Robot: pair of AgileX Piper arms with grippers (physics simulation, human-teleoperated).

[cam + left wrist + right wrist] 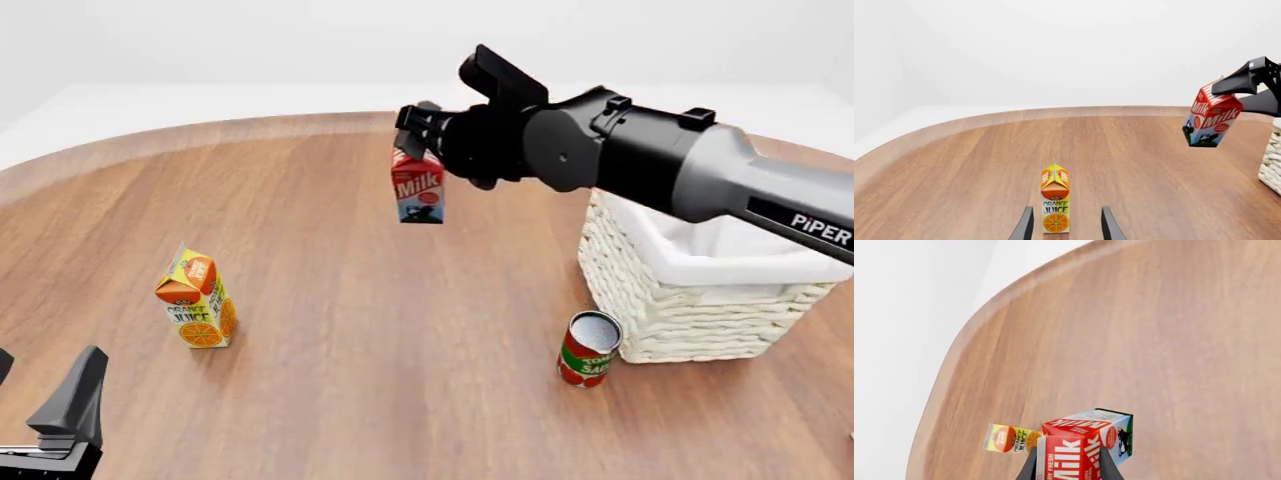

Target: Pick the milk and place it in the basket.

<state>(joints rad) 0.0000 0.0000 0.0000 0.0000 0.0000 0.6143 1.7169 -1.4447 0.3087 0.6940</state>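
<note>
Front view, left to right. Lower left corner: left gripper (34,415), idle near the table edge, its jaws spread with nothing between them, as the left wrist view confirms. Left of centre: juice carton (198,298), upright on the table (347,300) and no part of the task. Upper centre: milk (418,187), lifted well clear of the wood and hanging tilted, its red gable pinched by the right gripper (424,135). The right wrist view shows both fingers (1029,465) pressed against the gable, though how deep the grip sits is hard to judge. Right of centre: basket (641,300), with a can (589,349) standing just beside its near left corner.

The step in hand appears to be the carry. To do it well, keep the milk above the rim while travelling toward the frame's right, centre it over the white liner, lower it inside, then release. The tilt suggests the carton's lower corner may catch the rim if height is lost early.
</note>
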